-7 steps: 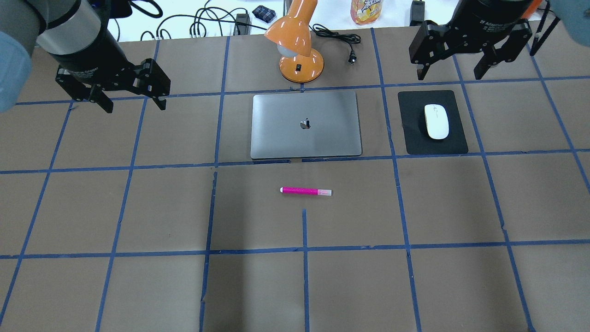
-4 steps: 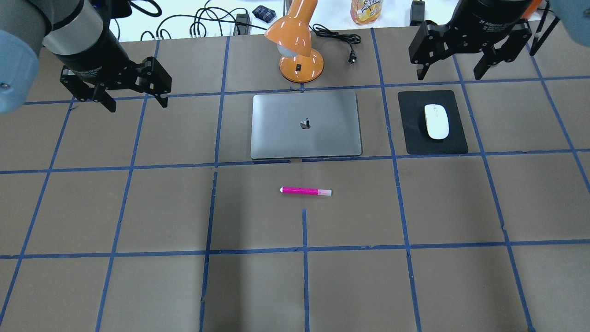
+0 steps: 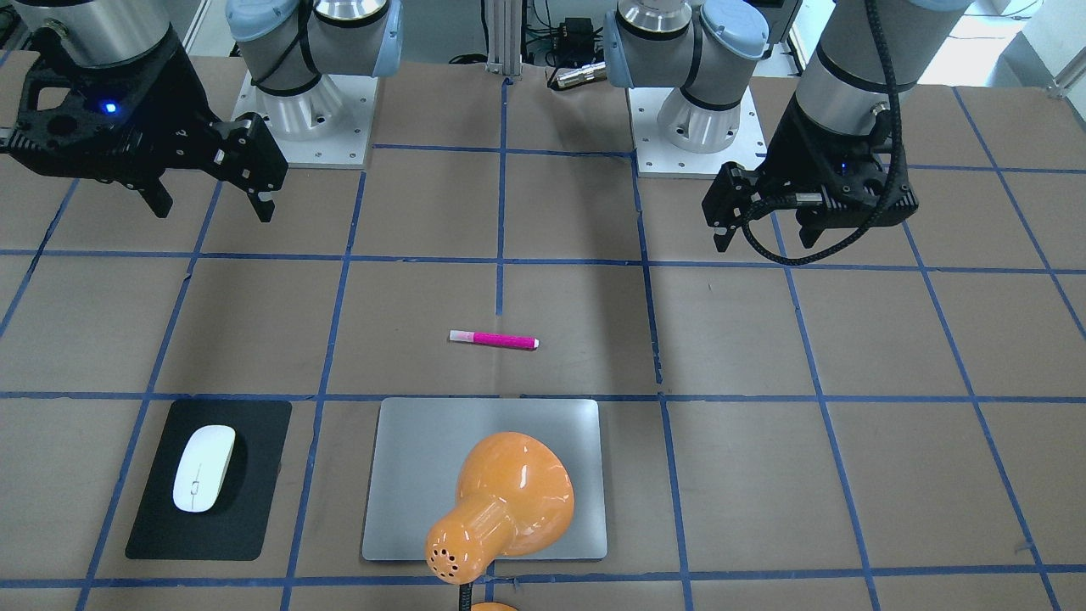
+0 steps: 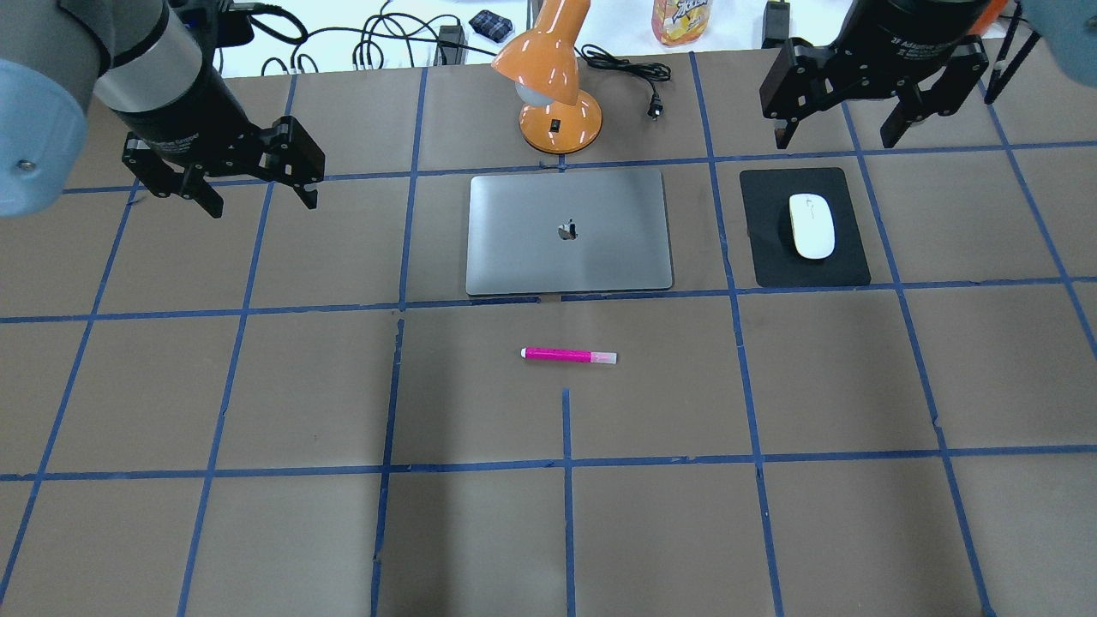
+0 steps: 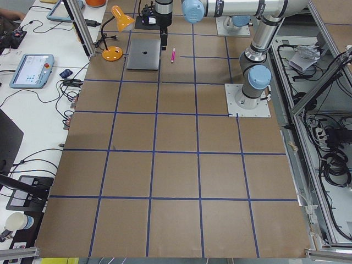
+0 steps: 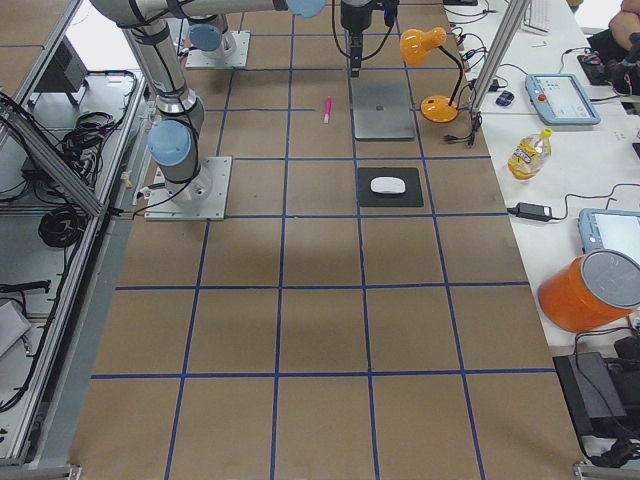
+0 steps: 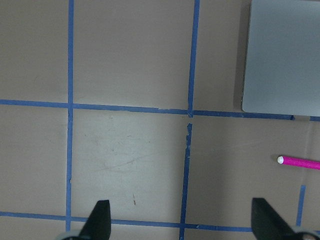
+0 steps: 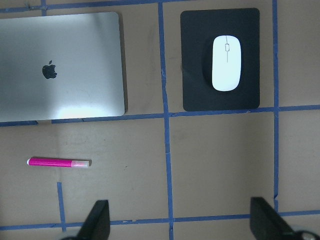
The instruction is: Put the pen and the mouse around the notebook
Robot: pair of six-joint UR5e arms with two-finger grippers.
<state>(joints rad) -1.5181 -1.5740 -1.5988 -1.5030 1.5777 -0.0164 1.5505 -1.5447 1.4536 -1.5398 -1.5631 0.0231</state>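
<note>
- The table was covered in brown paper crossed by blue tape lines; a bottle stood on the white bench beyond it.
- The left gripper hung spread and empty over bare paper, well left of the notebook.
- The pen lay near the notebook's front edge, apart from it.
- The mouse sat on a black mat right of the notebook; the right gripper hung released beyond it.
- The overhead view showed the notebook's logo; in the front-facing view the orange lamp hid it.
</note>
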